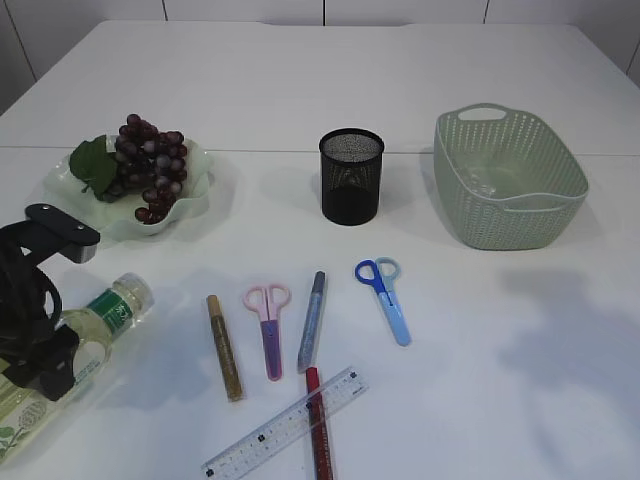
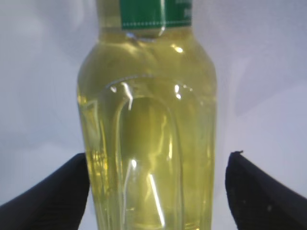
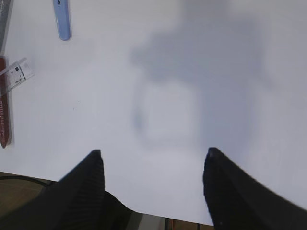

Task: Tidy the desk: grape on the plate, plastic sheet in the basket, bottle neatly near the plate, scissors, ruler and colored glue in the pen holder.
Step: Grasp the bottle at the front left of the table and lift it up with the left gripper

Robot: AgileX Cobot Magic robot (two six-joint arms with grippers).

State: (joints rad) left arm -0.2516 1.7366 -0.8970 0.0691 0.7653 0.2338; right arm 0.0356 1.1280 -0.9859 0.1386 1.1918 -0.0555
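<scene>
My left hand (image 2: 158,191) straddles the bottle (image 1: 90,330), which lies on its side on the surface (image 1: 480,380) at my left, its cap end towards the plate (image 1: 195,190) where the grape (image 1: 150,165) already sits. In the left wrist view my fingers (image 2: 53,191) stand wide, one on each side of the bottle's body; the left one looks to be at the plastic, the right one shows a gap, so I am not gripping it. To do this step well I judge I should centre the bottle between the fingers first, close evenly on the broad part of the body and not on the neck, then lift only when the grip is firm, since smooth round plastic full of liquid may roll or slip. After that it wants standing upright just beside the plate, clear of its wavy rim. My right hand (image 3: 153,191) hangs spread and empty over bare surface near the front edge. The pen holder (image 1: 351,175) is still without the pink scissors (image 1: 268,320), blue scissors (image 1: 385,295), ruler (image 1: 285,425) and glue sticks (image 1: 224,347); the basket (image 1: 510,180) stands at the right.
</scene>
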